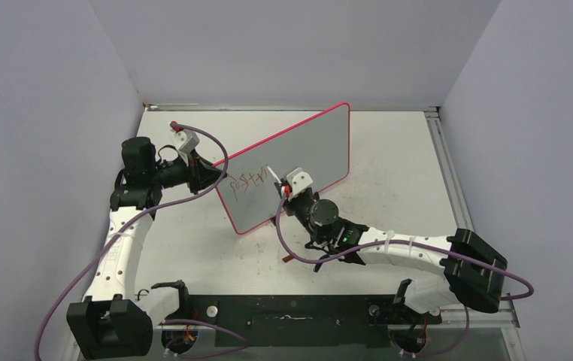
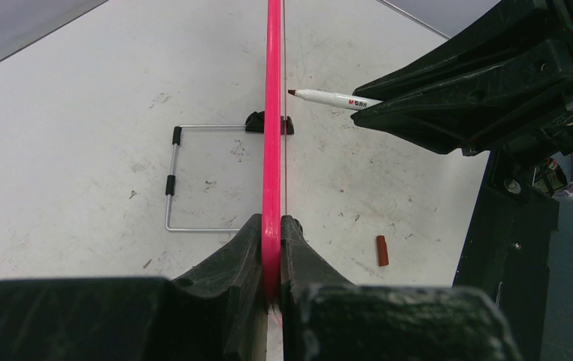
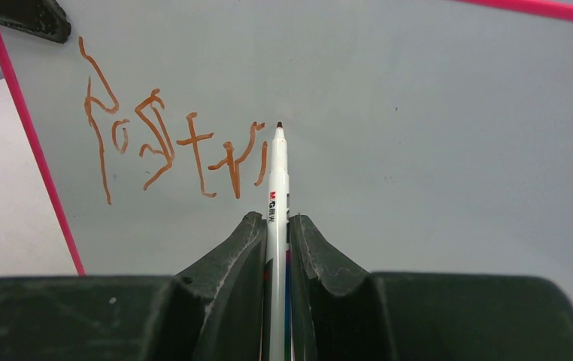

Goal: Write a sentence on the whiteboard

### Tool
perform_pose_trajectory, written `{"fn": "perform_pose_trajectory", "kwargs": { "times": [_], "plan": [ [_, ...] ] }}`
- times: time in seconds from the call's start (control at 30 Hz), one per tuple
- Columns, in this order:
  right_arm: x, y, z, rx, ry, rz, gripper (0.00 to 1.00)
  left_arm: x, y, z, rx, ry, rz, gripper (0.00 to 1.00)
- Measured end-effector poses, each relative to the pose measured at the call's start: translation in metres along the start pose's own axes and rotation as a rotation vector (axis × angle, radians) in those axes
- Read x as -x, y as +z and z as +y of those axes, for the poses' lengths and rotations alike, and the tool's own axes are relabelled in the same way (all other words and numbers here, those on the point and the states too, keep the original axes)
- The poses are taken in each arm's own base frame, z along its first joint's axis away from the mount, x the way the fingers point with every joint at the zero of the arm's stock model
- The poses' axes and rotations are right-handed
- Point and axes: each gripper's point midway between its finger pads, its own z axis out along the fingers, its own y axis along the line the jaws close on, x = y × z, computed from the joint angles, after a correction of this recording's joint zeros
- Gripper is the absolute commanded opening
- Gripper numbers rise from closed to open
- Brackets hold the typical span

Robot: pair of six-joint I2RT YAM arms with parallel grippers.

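The whiteboard [image 1: 298,162] stands upright on the table, pale grey with a red-pink rim. My left gripper [image 1: 212,179] is shut on its left rim [image 2: 271,150] and holds it. My right gripper [image 1: 292,189] is shut on a white marker [image 3: 277,188] with its tip at the board face. The sentence [image 3: 171,147], one line of dark-red scrawl reading roughly "party", sits on the board's left part and also shows in the top view [image 1: 250,179]. The marker tip [image 3: 279,125] sits just right of the last stroke. In the left wrist view the marker [image 2: 332,98] points at the board.
A small red marker cap [image 2: 381,250] lies on the tabletop in front of the board, also visible in the top view [image 1: 287,260]. A wire stand with black feet [image 2: 174,180] lies behind the board. Grey walls enclose the table on three sides.
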Motion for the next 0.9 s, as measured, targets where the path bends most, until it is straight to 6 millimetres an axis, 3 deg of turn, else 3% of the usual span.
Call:
{"fn": "perform_pose_trajectory", "kwargs": {
  "times": [0.9],
  "plan": [
    [-0.022, 0.002, -0.002, -0.008, 0.001, 0.051, 0.05, 0.000, 0.000, 0.001, 0.006, -0.004, 0.002, 0.00]
  ]
}}
